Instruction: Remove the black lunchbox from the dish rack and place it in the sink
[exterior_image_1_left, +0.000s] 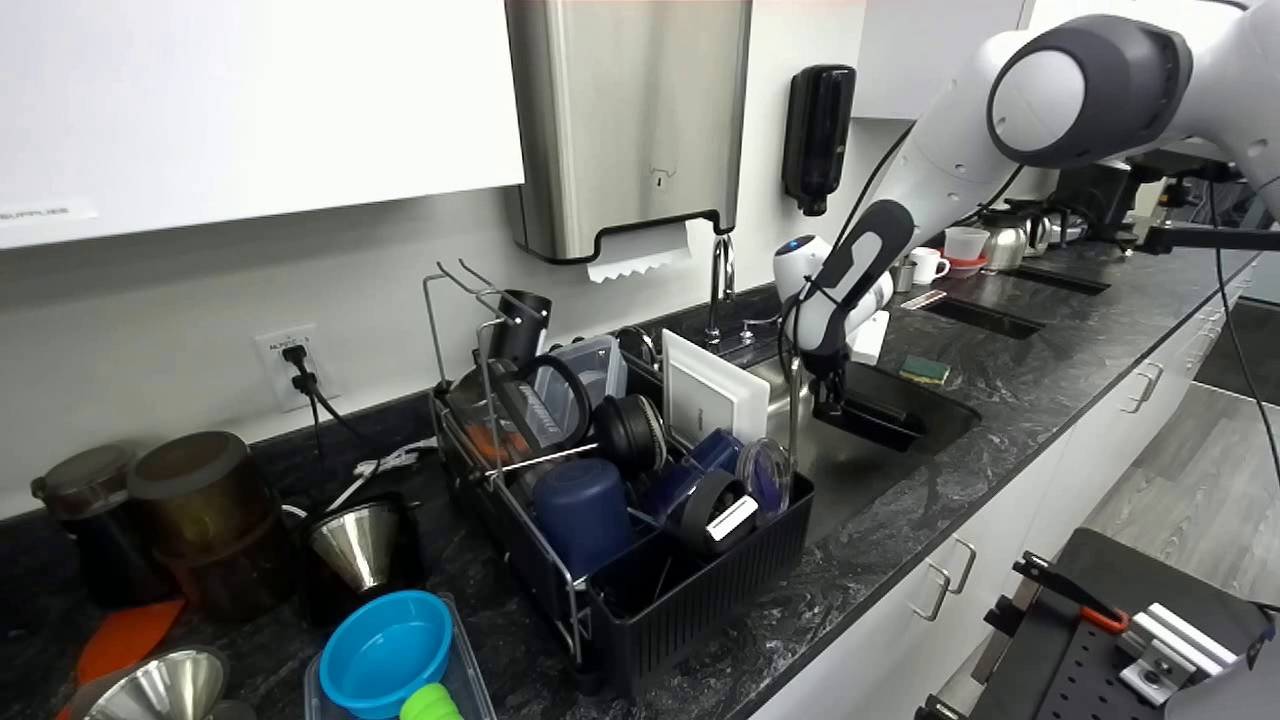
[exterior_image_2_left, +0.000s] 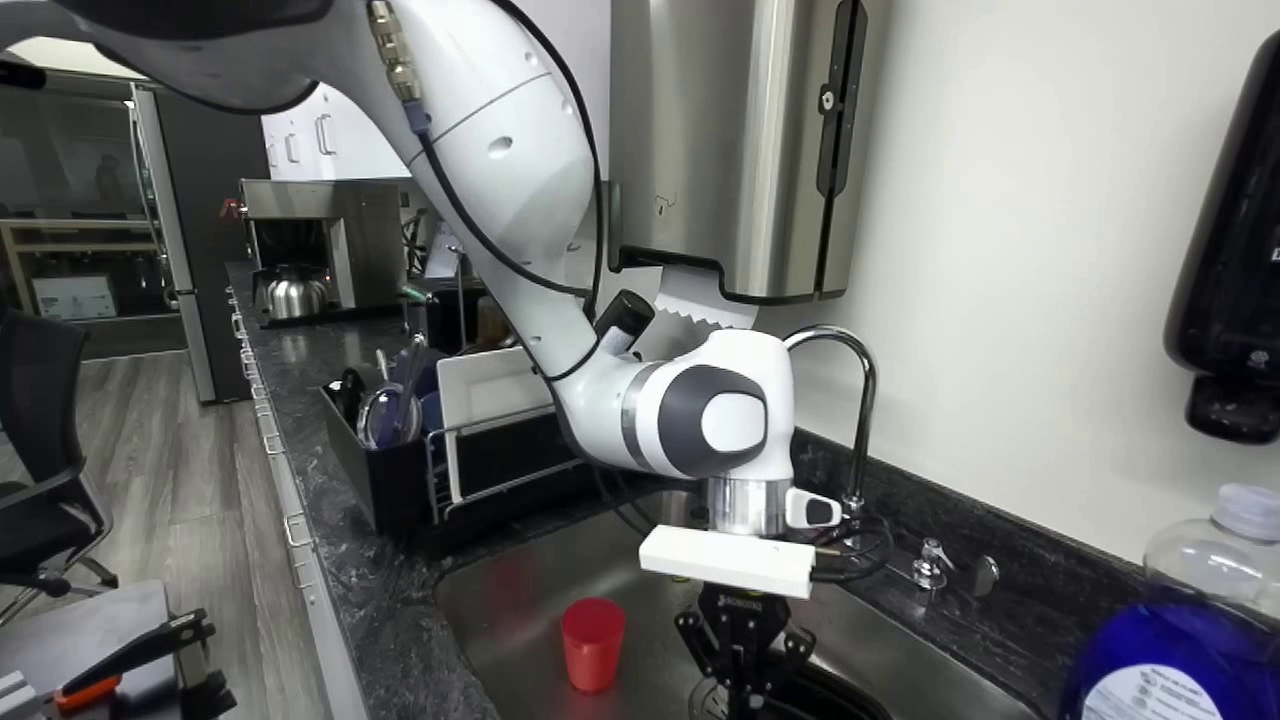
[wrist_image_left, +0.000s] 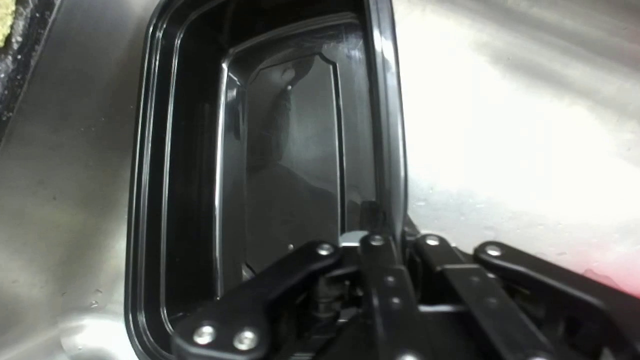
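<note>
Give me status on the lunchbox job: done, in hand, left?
Done: the black lunchbox is out of the dish rack and down at the sink. In hand: the gripper is shut on one long side of it. Left: probably release and back off; whether the box already rests on the bottom, I can't tell.

wrist view's edge crops the black lunchbox (wrist_image_left: 280, 150), partly hidden by the gripper (wrist_image_left: 394, 227).
</note>
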